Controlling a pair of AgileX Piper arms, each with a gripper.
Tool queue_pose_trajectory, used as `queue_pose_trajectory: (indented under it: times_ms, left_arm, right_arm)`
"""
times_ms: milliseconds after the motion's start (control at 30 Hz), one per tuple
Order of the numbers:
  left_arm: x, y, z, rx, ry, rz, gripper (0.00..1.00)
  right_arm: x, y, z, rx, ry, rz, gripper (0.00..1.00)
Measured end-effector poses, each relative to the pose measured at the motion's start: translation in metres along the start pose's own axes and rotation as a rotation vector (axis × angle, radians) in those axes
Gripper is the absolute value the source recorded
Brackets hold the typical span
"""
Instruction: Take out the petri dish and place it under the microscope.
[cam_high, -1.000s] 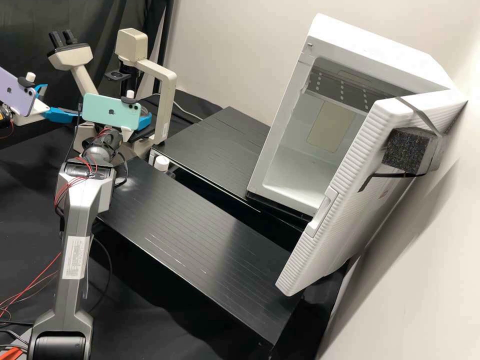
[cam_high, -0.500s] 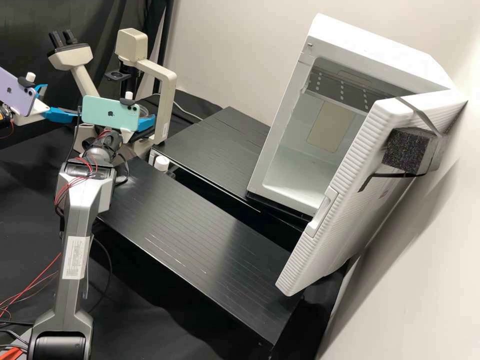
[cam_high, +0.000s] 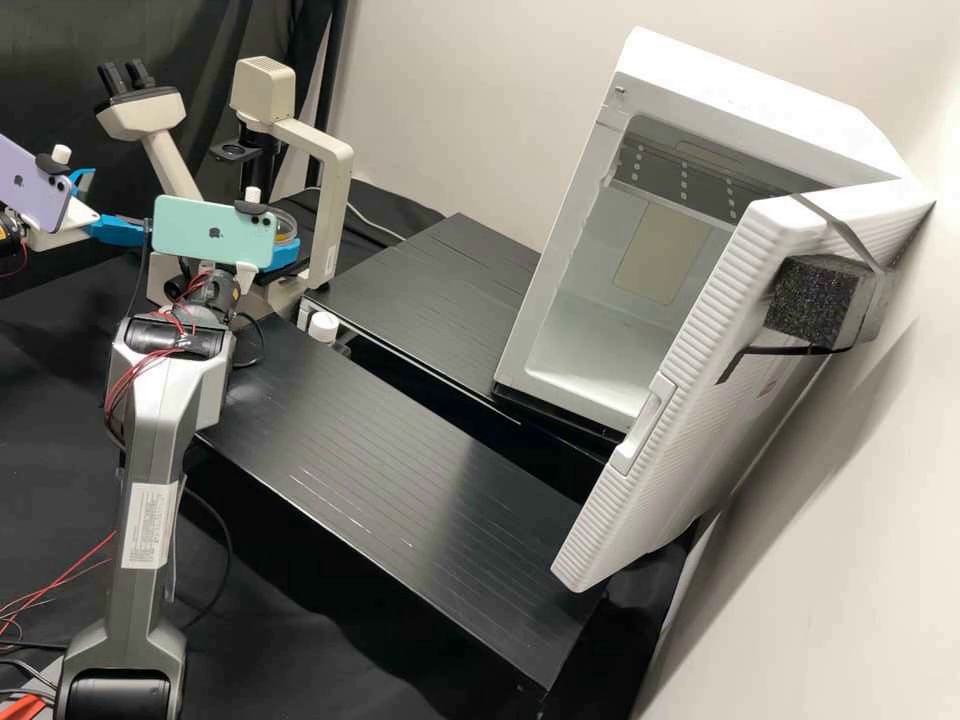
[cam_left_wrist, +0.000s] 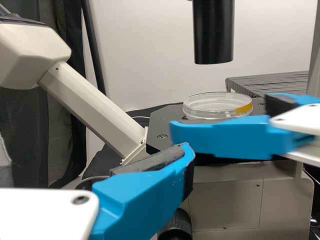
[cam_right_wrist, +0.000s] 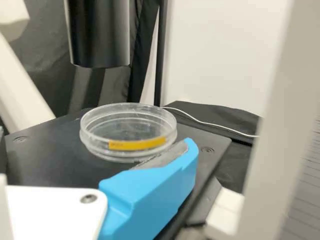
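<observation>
In the high view my left gripper (cam_high: 122, 202) stands open at the far left, and my right gripper (cam_high: 243, 274) is at the microscope (cam_high: 335, 185), partly behind its phone. The clear petri dish (cam_high: 287, 224) lies on the stage. The left wrist view has my left gripper (cam_left_wrist: 95, 154) open and empty, with the right one's blue fingers beyond it, beside the dish (cam_left_wrist: 210, 106). In the right wrist view the yellow-labelled dish (cam_right_wrist: 127, 131) rests flat on the black stage (cam_right_wrist: 45, 157) below the dark cylinder; my right gripper (cam_right_wrist: 95, 145) is open, one finger close to the dish's side.
A white incubator (cam_high: 620, 345) with its door (cam_high: 690, 360) open stands at the right. Two black platforms (cam_high: 400, 470) lie between it and the microscope. A white-capped bottle (cam_high: 323, 327) stands in the gap by the microscope. The microscope's pale arm (cam_right_wrist: 280, 100) rises near my right gripper.
My right arm has drawn back and left a little, and its phone has shifted and tilted. More of the dish on the stage is now uncovered. The left arm has kept still.
</observation>
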Motion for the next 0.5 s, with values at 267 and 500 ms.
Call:
queue_pose_trajectory:
  times_ms: [267, 500]
  left_arm:
    - [0.0, 0.0, 0.0, 0.0, 0.0, 0.0, 1.0]
    - [0.0, 0.0, 0.0, 0.0, 0.0, 0.0, 1.0]
  right_arm:
    - [-0.068, 0.016, 0.011, 0.059, 0.071, 0.08, 1.0]
    - [-0.124, 0.024, 0.011, 0.054, 0.148, 0.189, 1.0]
